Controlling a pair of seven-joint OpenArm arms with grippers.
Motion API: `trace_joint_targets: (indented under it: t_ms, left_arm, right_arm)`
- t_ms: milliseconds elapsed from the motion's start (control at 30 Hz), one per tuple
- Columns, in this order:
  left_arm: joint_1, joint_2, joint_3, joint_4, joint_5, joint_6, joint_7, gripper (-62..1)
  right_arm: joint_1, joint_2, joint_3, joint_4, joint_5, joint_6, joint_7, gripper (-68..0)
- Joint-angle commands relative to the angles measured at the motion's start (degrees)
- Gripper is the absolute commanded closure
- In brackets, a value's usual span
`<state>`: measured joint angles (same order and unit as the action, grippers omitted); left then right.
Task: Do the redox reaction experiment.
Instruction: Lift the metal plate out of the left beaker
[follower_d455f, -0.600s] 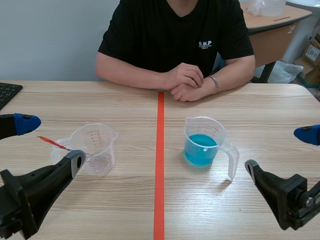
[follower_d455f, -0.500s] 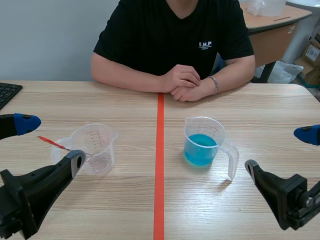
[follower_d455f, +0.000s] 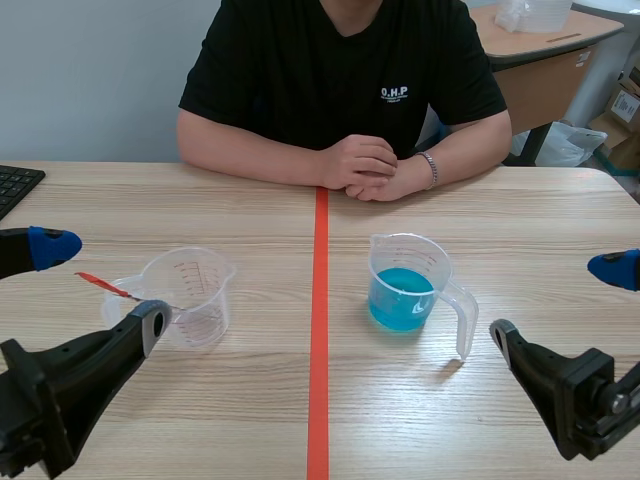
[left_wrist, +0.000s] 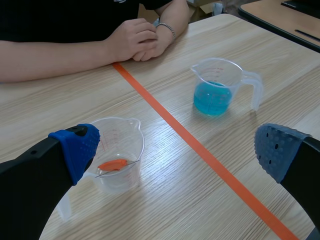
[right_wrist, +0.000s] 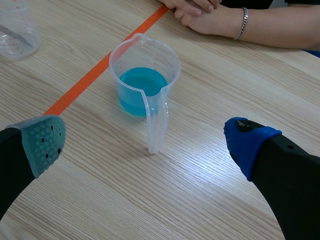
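While left gripper (follower_d455f: 100, 283) and right gripper (follower_d455f: 560, 300) stand released at the lower corners, clear plastic jug of blue liquid (follower_d455f: 405, 290) sits right of centre, apart from both; black shirt (follower_d455f: 300, 70) reads "O.H.P".

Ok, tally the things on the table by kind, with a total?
Clear measuring cups: 2 (blue-liquid cup, tool cup)
Orange-handled tool, resting in the tool cup: 1
Keyboard: 1
Total: 4

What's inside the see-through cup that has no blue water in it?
A thin metal pin with an orange end rests in the clear cup, with that end poking over the rim. No liquid shows. The pin's lower tip is hard to see.
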<state>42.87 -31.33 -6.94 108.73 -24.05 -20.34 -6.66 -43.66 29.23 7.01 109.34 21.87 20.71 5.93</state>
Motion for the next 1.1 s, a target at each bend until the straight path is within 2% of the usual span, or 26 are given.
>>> trace_joint_targets:
  t_ms: [0, 167, 333, 533, 800, 1067]
  left_arm:
    - [0.5, -1.2, -0.5, 0.8, -0.3, 1.2, -0.8, -62.3]
    - [4.2, -2.2, -4.1, 0.8, -0.3, 2.3, -1.0, -62.3]
    - [10.3, -2.2, -9.0, 0.2, -0.3, 5.8, -1.0, -62.3]
    - [16.7, -1.4, -11.5, -4.7, -0.3, 8.4, -1.4, -62.3]
    - [22.2, 4.8, -13.0, -14.5, -0.4, 14.6, -1.4, -62.3]
    - [24.1, 11.3, -13.0, -22.6, -0.6, 14.9, -1.4, -62.3]
  right_arm:
    - [0.7, 0.6, 0.1, 1.0, 0.3, -0.2, 0.5, -67.9]
    - [0.6, 0.6, 0.1, 1.0, 0.3, -0.2, 0.3, -67.9]
    - [0.6, 0.6, 0.1, 1.0, 0.3, -0.2, 0.4, -67.9]
    - [0.7, 0.6, 0.1, 1.0, 0.3, -0.1, 0.4, -67.9]
    - [0.7, 0.7, 0.1, 1.0, 0.3, 1.2, 0.4, -67.9]
    - [1.1, 0.9, 0.1, 1.0, 0.1, 2.1, 0.4, -67.9]
